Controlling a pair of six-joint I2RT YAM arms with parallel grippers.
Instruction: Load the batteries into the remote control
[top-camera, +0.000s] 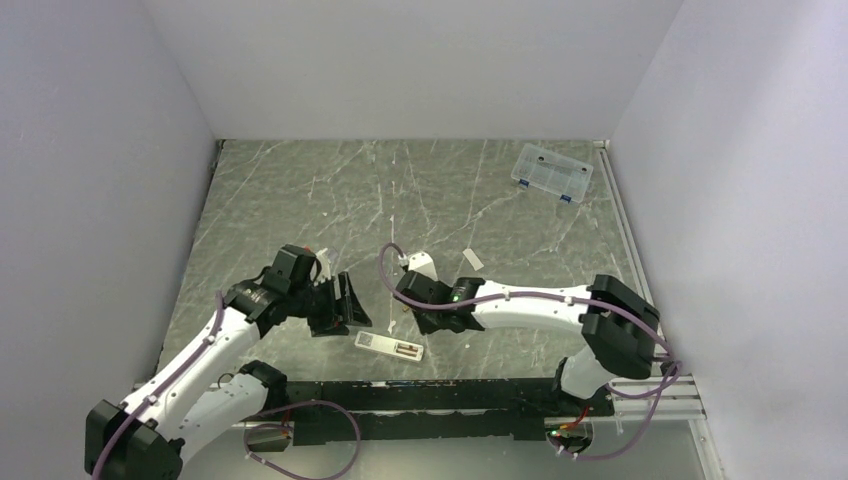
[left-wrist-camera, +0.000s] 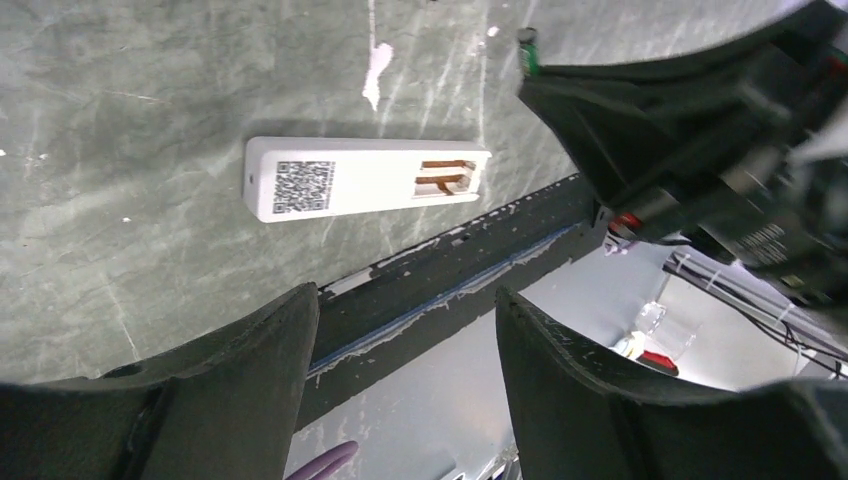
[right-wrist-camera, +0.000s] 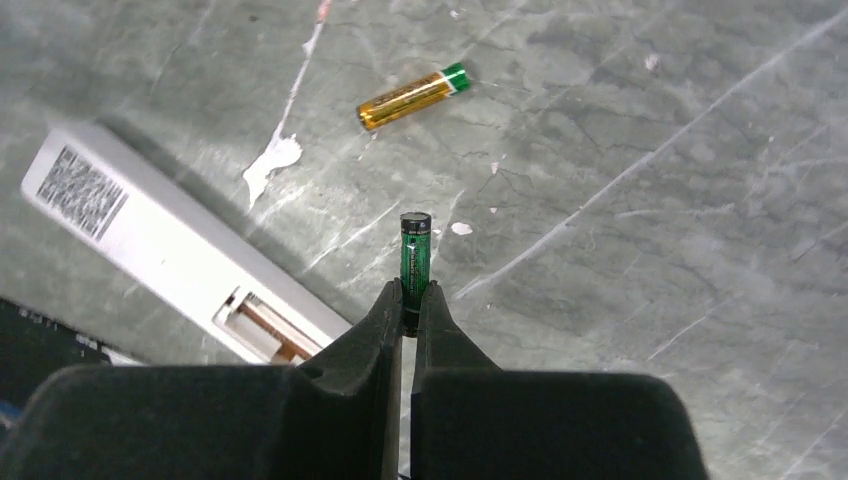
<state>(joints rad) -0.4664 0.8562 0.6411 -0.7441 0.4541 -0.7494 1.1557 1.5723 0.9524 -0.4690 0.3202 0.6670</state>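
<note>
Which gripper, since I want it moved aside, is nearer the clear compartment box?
Right. The right gripper, shut on a green battery, is toward the near edge, left of the clear compartment box; the left gripper is even farther left.

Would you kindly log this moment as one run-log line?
right fingers: shut on dark green cylindrical battery; left fingers: open; gold cylindrical battery: on table; white plastic remote control: recess up
</note>
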